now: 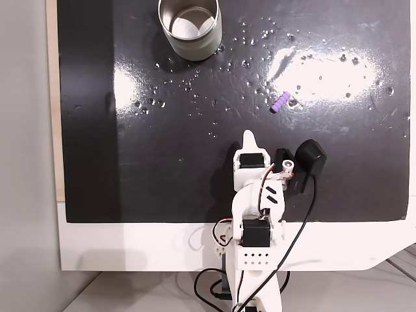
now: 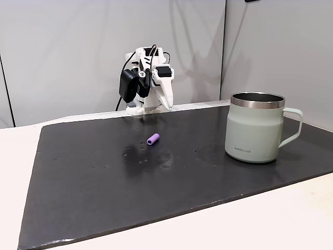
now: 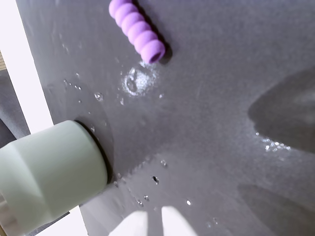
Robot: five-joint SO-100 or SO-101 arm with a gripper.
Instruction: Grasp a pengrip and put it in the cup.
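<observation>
On a dark, wet mat [image 1: 162,162] covering a white desk [image 1: 130,247], seen from above in a fixed view, the white arm [image 1: 257,214] is sitting folded near the mat's lower edge, its jaws [image 1: 249,138] pointing up the picture and looking closed together with nothing between them. The pengrip [image 1: 279,103] is lying loose on the mat up and to the right of the jaws, apart from them, among shiny water droplets [image 1: 260,32]. The cup [image 1: 190,27] is standing upright at the top edge, well apart from the pengrip.

In a fixed view from the desk's side, the arm [image 2: 148,86] is crouching at the far edge of the mat [image 2: 104,177], the jaws [image 2: 167,104] pointing down. The pengrip [image 2: 153,139] is resting in front of them; the cup [image 2: 256,127] is standing to the right, handle facing right.

In the wrist view, two white fingertips [image 3: 133,223] are showing at the bottom edge, nearly touching. The pengrip [image 3: 138,28] is lying at the top, the cup [image 3: 49,172] at lower left.
</observation>
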